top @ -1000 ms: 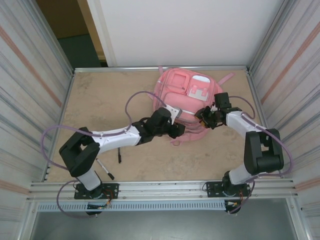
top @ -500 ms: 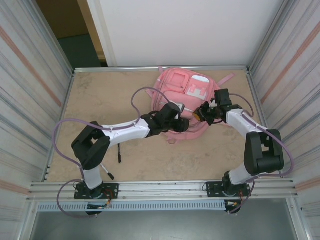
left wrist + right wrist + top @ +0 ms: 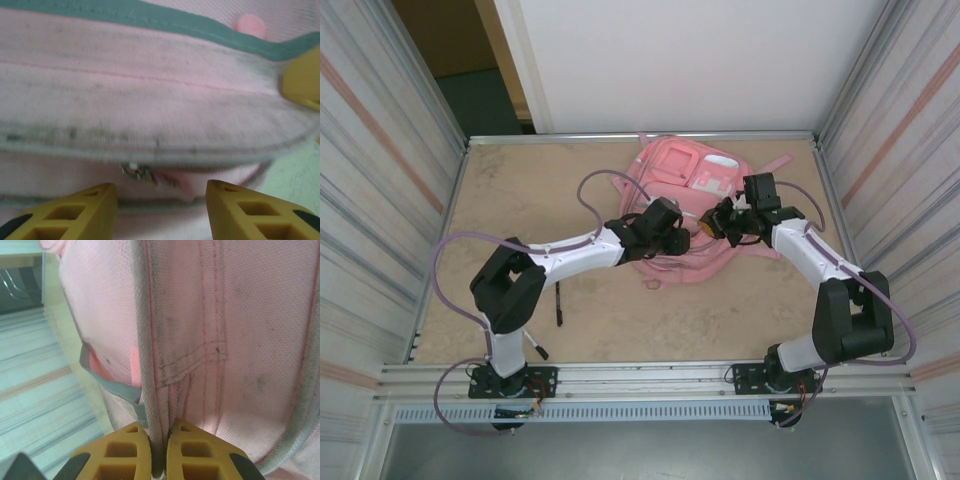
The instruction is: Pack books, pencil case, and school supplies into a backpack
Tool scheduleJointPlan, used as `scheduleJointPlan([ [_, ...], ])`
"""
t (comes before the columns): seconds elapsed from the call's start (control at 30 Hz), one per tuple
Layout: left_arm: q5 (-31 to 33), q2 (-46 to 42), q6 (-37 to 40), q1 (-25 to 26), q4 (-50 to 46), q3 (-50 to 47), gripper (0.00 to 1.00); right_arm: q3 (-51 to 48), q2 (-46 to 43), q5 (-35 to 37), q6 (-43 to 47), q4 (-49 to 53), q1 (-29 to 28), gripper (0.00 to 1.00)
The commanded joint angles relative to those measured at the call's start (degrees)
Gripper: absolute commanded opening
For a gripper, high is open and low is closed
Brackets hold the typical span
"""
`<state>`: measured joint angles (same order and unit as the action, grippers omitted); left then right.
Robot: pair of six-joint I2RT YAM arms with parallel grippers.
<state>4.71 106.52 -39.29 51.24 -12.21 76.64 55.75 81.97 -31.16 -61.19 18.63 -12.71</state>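
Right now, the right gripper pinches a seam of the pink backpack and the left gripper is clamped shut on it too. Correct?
Not quite. The right gripper does pinch a seam of the backpack, but the left gripper is open: the left wrist view shows its jaws standing apart, facing a zip pull.

A tan table [image 3: 520, 190] sits boxed in between a striped left panel [image 3: 370, 150] and a right panel [image 3: 910, 130]. A white wall [image 3: 700, 60] closes the back, a dark doorway [image 3: 460, 50] opens far left, and an aluminium rail [image 3: 650, 377] runs along the near edge.
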Motion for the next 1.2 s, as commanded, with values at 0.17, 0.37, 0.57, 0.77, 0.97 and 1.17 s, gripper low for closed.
scheduleJointPlan([
  [0.17, 0.77, 0.86, 1.35, -2.17, -0.31, 1.2, 0.2, 2.77, -3.56, -2.36, 2.04, 1.92, -0.75, 0.0],
  [0.37, -1.62, -5.23, 5.46, -5.14, 0.99, -6.3, 0.0, 3.76, -0.84, -2.94, 6.63, 4.95, 3.59, 0.0],
  [0.57, -0.22, -13.13, 17.75, -7.47, 2.74, -15.16, 0.0, 7.68, 5.33, -4.56, 11.39, 8.32, 8.04, 0.0],
  [0.77, -5.67, -17.02, 26.43, -7.39, 7.8, -19.22, 0.0, 11.65, 13.26, -5.03, 13.49, 7.22, 10.83, 0.05],
  [0.97, -9.84, -14.19, 22.44, -4.52, 9.31, -13.64, 0.0, 5.38, 9.1, -5.66, 0.81, 4.46, 9.12, 0.54],
  [1.17, -10.89, -9.25, 23.53, 0.27, 10.12, -7.02, 0.0, 1.3, 0.18, 0.73, -8.39, 8.88, 3.55, 0.62],
])
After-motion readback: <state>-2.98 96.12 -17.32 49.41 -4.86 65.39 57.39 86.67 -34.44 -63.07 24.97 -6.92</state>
